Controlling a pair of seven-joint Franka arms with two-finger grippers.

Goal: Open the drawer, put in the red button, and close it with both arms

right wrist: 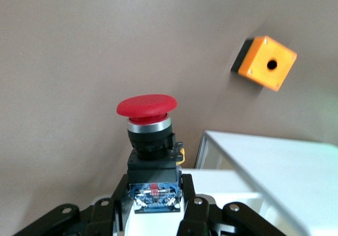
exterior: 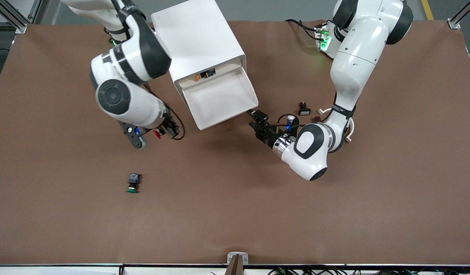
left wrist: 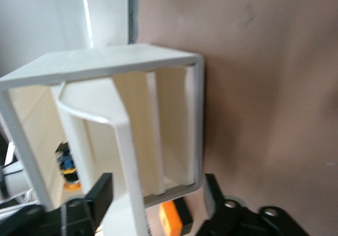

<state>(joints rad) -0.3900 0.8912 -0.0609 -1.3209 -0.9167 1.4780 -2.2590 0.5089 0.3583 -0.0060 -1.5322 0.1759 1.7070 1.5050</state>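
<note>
One green-capped button (exterior: 133, 183) lies nearest the front camera, toward the right arm's end of the brown surface (exterior: 235, 214). Right gripper (exterior: 167, 131) hangs over the surface beside the cabinet, pinching the red button (right wrist: 149, 135) by its black-and-blue body — red cap pointing away from the fingers (right wrist: 193, 207). Left gripper (exterior: 256, 119) sits at the front lip of the drawer (exterior: 219, 100), jaws spread with the lip between them. Drawer is pulled out, tray bare. Farther back — white cabinet (exterior: 198, 42) at the surface's edge by the bases. Small parts (exterior: 304, 109) lie beside the left arm.
</note>
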